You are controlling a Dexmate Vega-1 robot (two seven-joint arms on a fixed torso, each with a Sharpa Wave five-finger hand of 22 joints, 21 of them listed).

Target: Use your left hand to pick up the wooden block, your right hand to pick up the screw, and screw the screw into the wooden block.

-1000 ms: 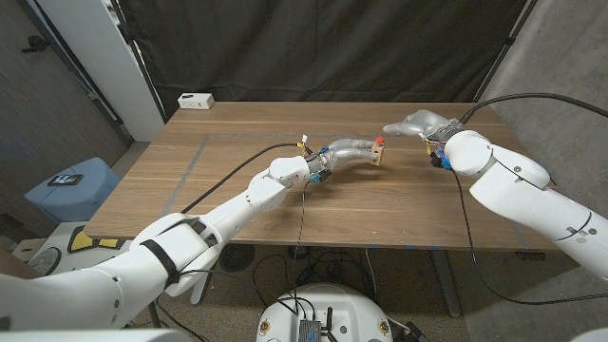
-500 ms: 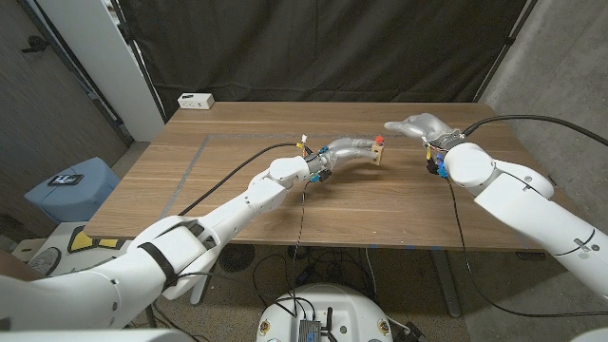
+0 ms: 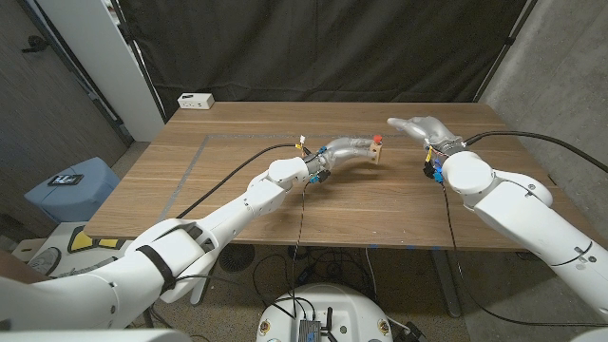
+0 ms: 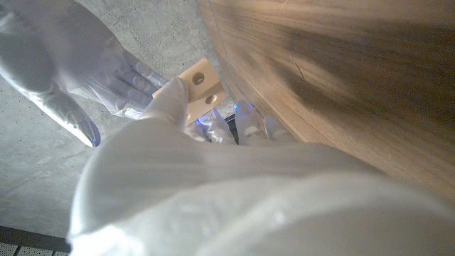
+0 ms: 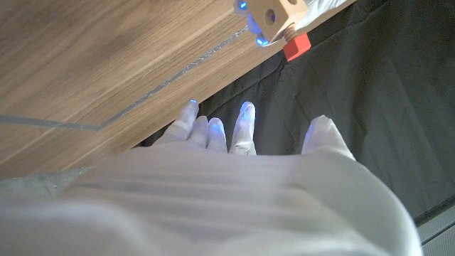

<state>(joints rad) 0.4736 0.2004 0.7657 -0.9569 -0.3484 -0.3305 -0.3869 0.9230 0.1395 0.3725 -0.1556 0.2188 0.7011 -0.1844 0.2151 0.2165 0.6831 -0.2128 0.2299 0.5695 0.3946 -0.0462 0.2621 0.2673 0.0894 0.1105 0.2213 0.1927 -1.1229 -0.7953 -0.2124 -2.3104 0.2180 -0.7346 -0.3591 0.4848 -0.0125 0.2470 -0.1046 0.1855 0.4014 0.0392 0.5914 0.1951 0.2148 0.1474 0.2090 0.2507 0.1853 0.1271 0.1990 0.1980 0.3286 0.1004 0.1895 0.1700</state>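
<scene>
Block held up, screw step still to come

The left hand (image 3: 350, 149) grips the wooden block (image 3: 377, 155) over the middle of the table (image 3: 237, 180); in the left wrist view its fingers (image 4: 170, 96) wrap the block's side and two holes in the block's face stay bare. A small red piece (image 3: 380, 139) sits at the block's top; it may be the screw, though I cannot tell that for sure. Right of the block and well apart from it, the right hand (image 3: 423, 125) hangs with fingers spread, holding nothing. Judging by this, the block pickup is done and the turning has not started. Next the right hand must close in on the red piece and pinch it.
</scene>
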